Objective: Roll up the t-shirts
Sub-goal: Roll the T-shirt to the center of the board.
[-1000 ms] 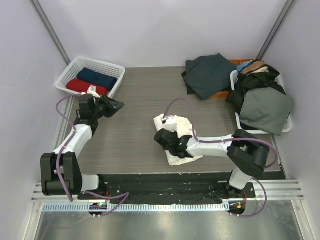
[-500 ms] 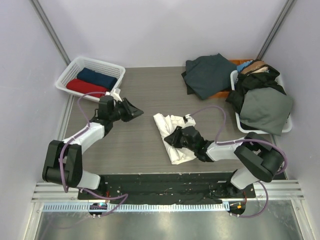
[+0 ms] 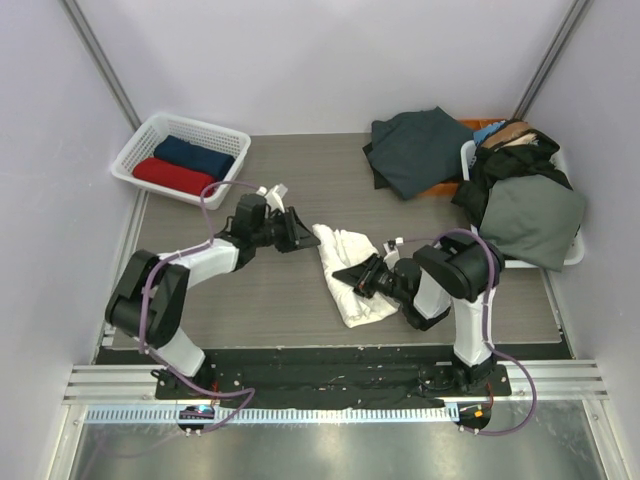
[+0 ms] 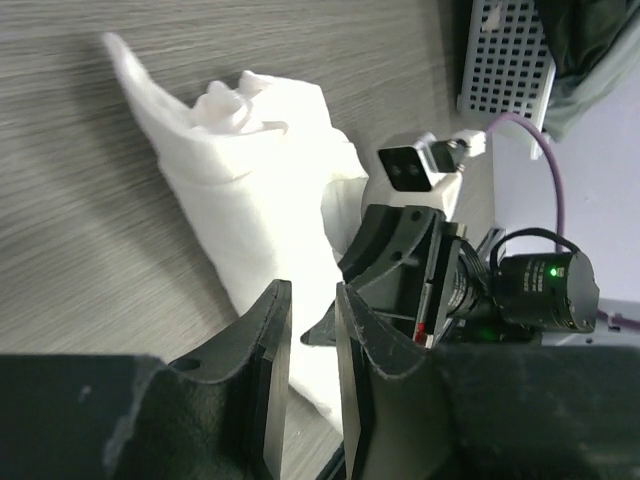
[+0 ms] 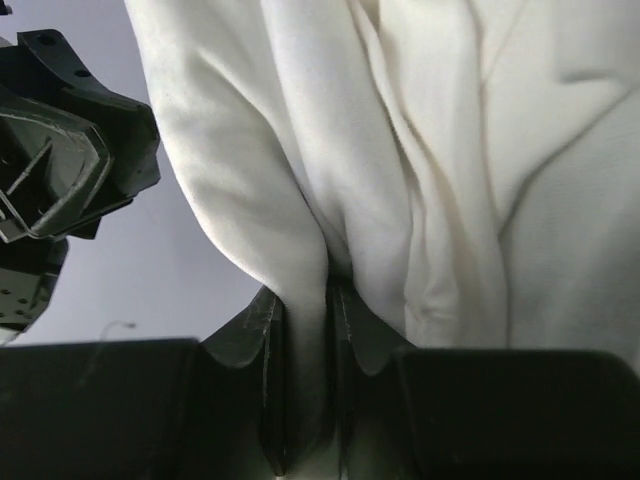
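A cream-white t-shirt (image 3: 345, 247) lies bunched in a long strip at the table's middle. No rose print shows. My right gripper (image 3: 354, 276) is shut on a fold of it, and the right wrist view has that cloth (image 5: 420, 150) pinched between the gripper's (image 5: 303, 300) fingers. My left gripper (image 3: 293, 238) hovers at the strip's upper left end, apart from it. In the left wrist view the gripper (image 4: 312, 300) has its jaws a narrow gap apart with nothing between them, and the shirt (image 4: 250, 170) lies beyond. Folded red (image 3: 170, 176) and navy (image 3: 196, 156) shirts lie in the left basket.
The white lattice basket (image 3: 135, 152) stands at the back left. A dark green garment (image 3: 415, 150) lies at the back right over something orange. Beside it a white bin (image 3: 575, 252) is heaped with dark and grey clothes (image 3: 530, 215). Walls close in on both sides.
My left gripper has swung right, from beside the basket to the shirt's upper end. The right gripper has stayed at about the same place, and the shirt lies in much the same strip.
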